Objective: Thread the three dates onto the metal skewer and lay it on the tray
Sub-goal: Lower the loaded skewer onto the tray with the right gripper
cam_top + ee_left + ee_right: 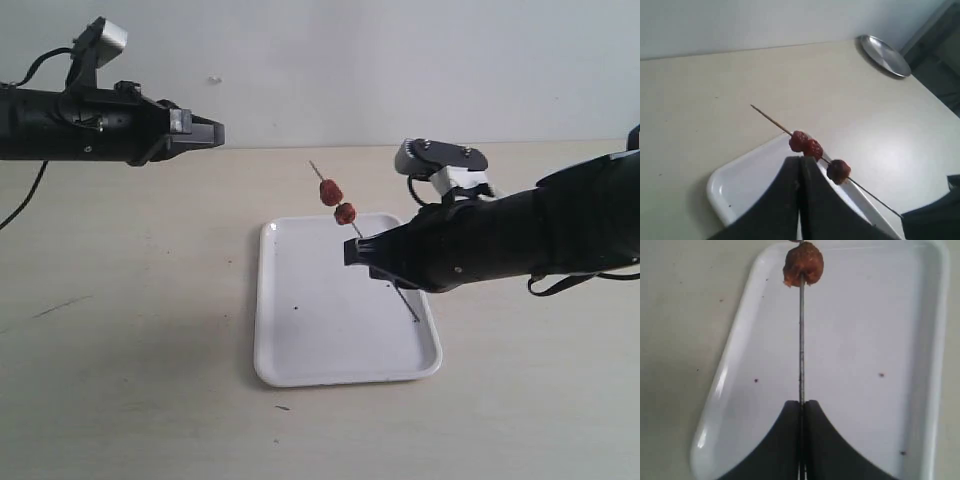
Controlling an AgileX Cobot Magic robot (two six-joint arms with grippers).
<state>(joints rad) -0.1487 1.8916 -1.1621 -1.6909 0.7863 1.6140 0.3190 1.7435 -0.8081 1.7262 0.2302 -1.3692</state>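
Tray [320, 340] is picked out first, white and flat in the lower middle of the exterior frame, with a few dark specks dotted across it. Next down in size, a round metal dish [885, 55] is caught at the upper right of the left wrist frame. Now the right gripper [352, 250], just right of centre in the exterior frame: its jaws are clamped on the metal skewer [356, 231], and in the right wrist frame the rod is seen pinched between the dark fingers. The left gripper [215, 133] is held at the upper left, jaws pressed together, nothing carried. The skewer is tilted above the tray, tip pointed up and left; whether its lower end touches the tray cannot be told. The three dates [813, 149] are threaded on it, two bunched together and the third set slightly apart, nearer the right gripper.
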